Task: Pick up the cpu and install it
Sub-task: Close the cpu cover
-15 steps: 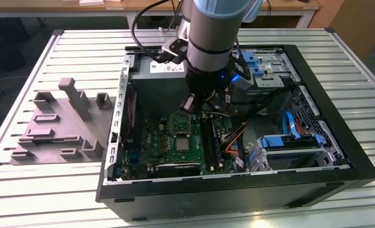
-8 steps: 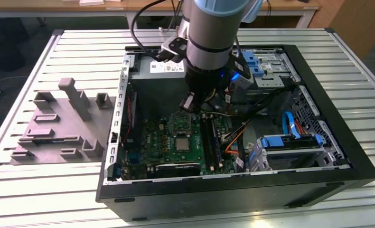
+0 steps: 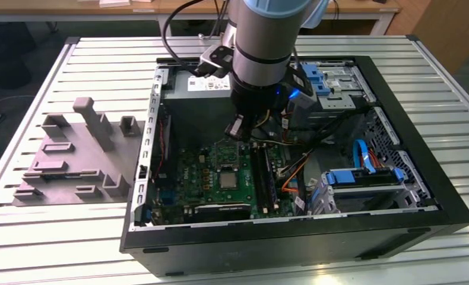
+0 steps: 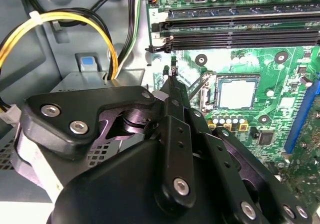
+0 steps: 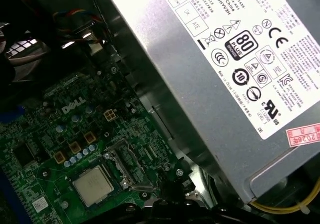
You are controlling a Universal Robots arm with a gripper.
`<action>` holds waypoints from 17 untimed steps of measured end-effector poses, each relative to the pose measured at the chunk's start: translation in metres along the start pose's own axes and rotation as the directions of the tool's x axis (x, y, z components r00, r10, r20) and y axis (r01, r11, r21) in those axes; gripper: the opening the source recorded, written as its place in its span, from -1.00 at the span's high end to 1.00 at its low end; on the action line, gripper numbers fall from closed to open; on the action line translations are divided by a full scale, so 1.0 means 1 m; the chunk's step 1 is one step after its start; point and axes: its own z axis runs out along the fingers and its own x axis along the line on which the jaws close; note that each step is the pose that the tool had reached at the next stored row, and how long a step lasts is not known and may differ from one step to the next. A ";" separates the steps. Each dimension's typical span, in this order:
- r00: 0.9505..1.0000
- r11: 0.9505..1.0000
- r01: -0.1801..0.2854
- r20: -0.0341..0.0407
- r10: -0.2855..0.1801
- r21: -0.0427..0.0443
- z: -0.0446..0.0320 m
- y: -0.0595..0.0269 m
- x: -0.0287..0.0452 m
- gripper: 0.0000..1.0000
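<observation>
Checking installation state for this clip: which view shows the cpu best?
The second wrist view: the cpu lies flat in its socket on the green motherboard, its whole silvery top unobstructed. The first wrist view shows it whole too, but at an angle near the frame's edge. In the exterior view it is tiny inside the computer case.

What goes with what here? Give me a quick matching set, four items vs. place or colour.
Things:
1. cpu
2. fixture plate
3. power supply
4. yellow cable bundle

Descriptions:
A. grey moulded part on the slatted table, outside the case, at the exterior view's left
B. silvery box with a white label, inside the case
C. silvery square sitting in the socket on the green motherboard
D. tied with a white zip tie, curving over the grey case wall

Pairs: 1-C, 2-A, 3-B, 4-D
</observation>
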 end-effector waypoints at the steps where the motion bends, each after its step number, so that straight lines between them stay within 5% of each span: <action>1: 1.000 1.000 0.006 -0.001 -0.006 0.000 -0.0001 0.0001 -0.0001 0.79; 17: 1.000 1.000 0.017 -0.002 -0.017 -0.001 -0.0026 0.0024 -0.0008 0.79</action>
